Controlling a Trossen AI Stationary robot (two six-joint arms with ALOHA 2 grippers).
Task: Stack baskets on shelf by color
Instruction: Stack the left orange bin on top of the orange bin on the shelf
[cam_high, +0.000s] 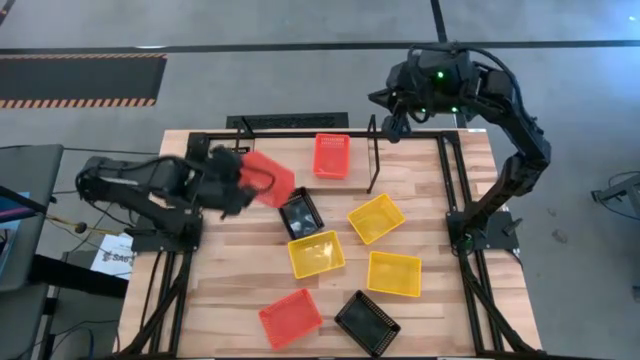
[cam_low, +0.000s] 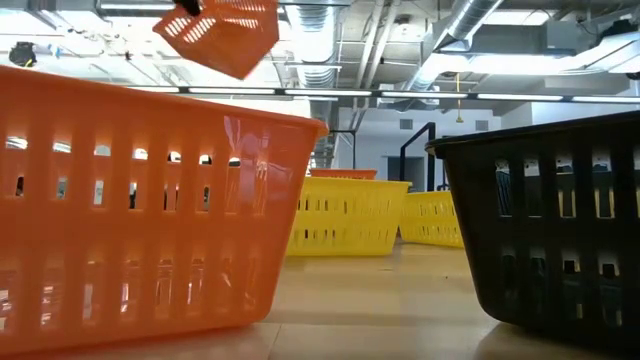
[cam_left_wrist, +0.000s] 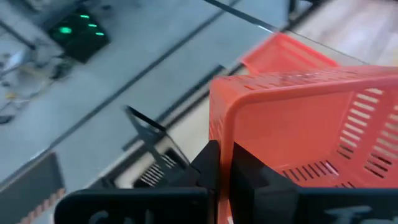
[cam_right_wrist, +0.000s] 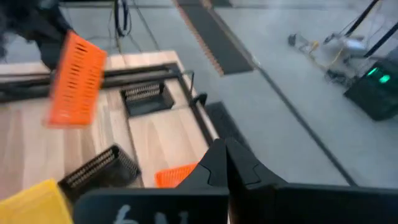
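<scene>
Left gripper (cam_high: 250, 185), jaws clamped on the rim of a red-orange mesh-sided plastic basket (cam_high: 268, 178), holds it tilted and lifted clear of the surface, above the left half near the far edge; the low view shows the same basket high in the air. Just beside it, toward the centre, a black mesh basket (cam_high: 301, 212) rests on the plank surface (cam_high: 230, 290). A second red-orange basket (cam_high: 332, 155) lies at the far edge on the light wooden shelf with black wire frame (cam_high: 400, 160). Three yellow mesh baskets occupy the middle and right: one at centre (cam_high: 316, 254), one toward the right (cam_high: 376, 218), one nearer the front (cam_high: 394, 273). Near the front edge sit a third red-orange basket (cam_high: 290, 318) and a second black basket (cam_high: 366, 323), side by side. Right gripper (cam_high: 392, 112) hangs above the far edge by the shelf's right end, jaws together, holding nothing.
</scene>
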